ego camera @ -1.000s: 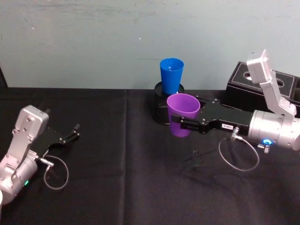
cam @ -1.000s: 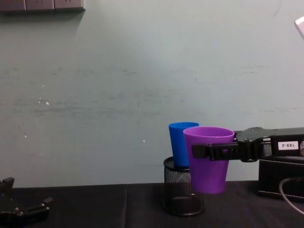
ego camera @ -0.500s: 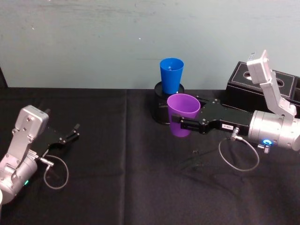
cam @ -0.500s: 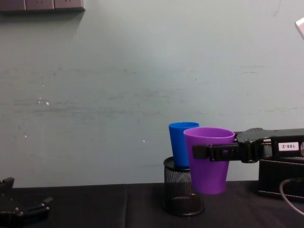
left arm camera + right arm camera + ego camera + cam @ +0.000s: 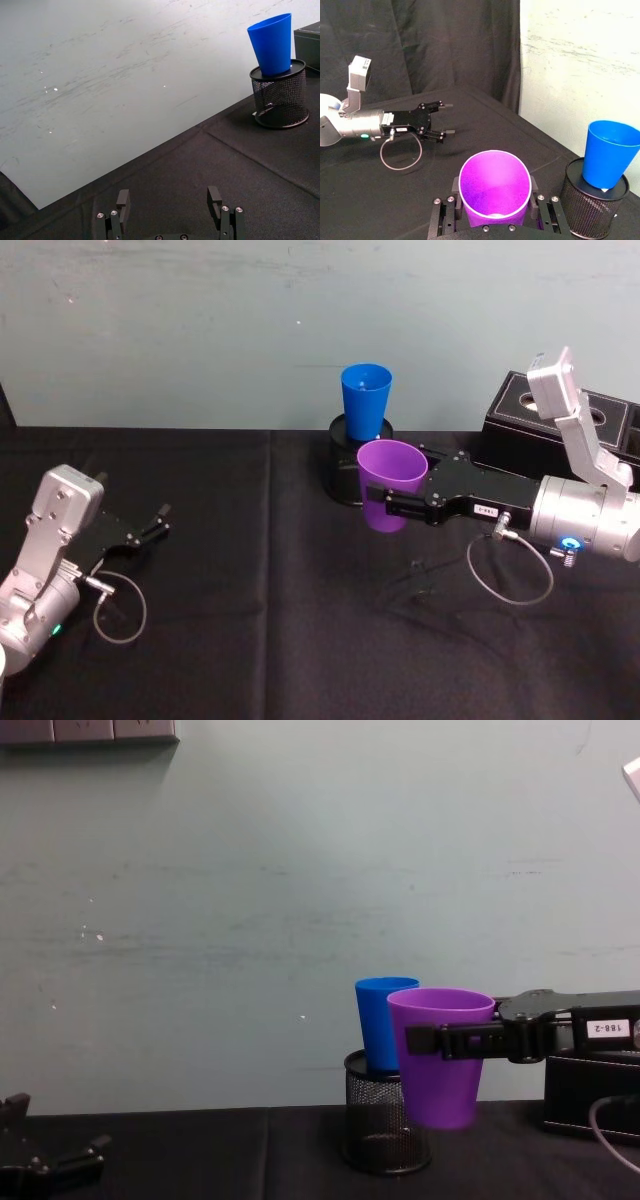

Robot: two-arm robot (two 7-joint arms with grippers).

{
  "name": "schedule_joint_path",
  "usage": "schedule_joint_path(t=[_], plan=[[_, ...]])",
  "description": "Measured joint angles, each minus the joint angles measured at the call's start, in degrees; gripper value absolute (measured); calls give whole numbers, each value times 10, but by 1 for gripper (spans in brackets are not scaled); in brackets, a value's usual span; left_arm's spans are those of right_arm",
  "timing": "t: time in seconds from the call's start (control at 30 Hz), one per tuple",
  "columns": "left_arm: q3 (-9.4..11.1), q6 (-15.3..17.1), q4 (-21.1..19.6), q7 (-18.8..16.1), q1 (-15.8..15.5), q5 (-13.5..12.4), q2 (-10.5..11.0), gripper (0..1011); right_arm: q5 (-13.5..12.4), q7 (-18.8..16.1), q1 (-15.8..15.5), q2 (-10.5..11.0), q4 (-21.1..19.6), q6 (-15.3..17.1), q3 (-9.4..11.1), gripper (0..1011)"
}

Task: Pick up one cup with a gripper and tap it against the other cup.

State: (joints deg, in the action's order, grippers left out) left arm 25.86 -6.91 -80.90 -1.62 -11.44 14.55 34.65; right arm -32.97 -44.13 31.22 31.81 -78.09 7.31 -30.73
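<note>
Purple cup [image 5: 391, 483] clamped in the right gripper [image 5: 383, 503], held off the table [image 5: 250, 590].
A gap to the blue cup [image 5: 609, 152] is shown by the right wrist view; the left gripper [image 5: 168, 196] is parked, fingers apart.

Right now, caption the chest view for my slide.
Right pincer holds the purple cup aloft near the blue cup standing on the mesh holder.

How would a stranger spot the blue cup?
At the back of the black table, by the pale wall, stands a black mesh holder. The blue cup sits upright on top of it; the purple cup hangs in the right pincer.
</note>
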Motion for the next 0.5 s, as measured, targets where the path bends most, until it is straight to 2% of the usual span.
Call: schedule_joint_path(t=[0.5], plan=[[0, 0, 0, 0, 0, 0, 0, 1011, 0, 0, 0, 0, 0, 0, 0, 732]])
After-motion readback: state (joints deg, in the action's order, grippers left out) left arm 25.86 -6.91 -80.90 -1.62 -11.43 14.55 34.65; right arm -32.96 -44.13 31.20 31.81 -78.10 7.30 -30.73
